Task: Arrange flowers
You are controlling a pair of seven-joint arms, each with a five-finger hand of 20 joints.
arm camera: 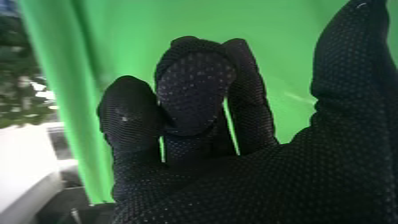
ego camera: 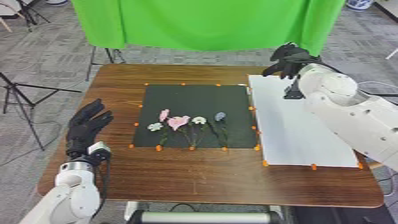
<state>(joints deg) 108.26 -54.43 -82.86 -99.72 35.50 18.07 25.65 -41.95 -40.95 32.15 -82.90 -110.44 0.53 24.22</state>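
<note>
Five flowers lie in a loose row on a black sheet (ego camera: pixel 182 95), their heads near its middle and thin stems (ego camera: pixel 193 137) running toward 6 o'clock. A broad pink flower (ego camera: pixel 179 122) has a slim pink flower (ego camera: pixel 164 115) at its 11 o'clock and a white flower (ego camera: pixel 155 127) at its 8 o'clock. Toward 3 o'clock come a rounder white flower (ego camera: pixel 199 120), then a blue-grey flower (ego camera: pixel 220 116). Orange pieces (ego camera: pixel 159 148) dot the sheet's edges. Beside it at 3 o'clock lies a white sheet (ego camera: pixel 306 132), also on the brown wooden surface (ego camera: pixel 204 180).

The left hand (ego camera: pixel 83 129) is at the surface's 9 o'clock, apart from the flowers, open, fingers pointing to 12. The right hand (ego camera: pixel 289 60) is at 1 o'clock, by the white sheet's far end, its fingers loosely open with nothing in them. Beyond the surface, at 12 o'clock, hangs a green cloth (ego camera: pixel 209 22).
</note>
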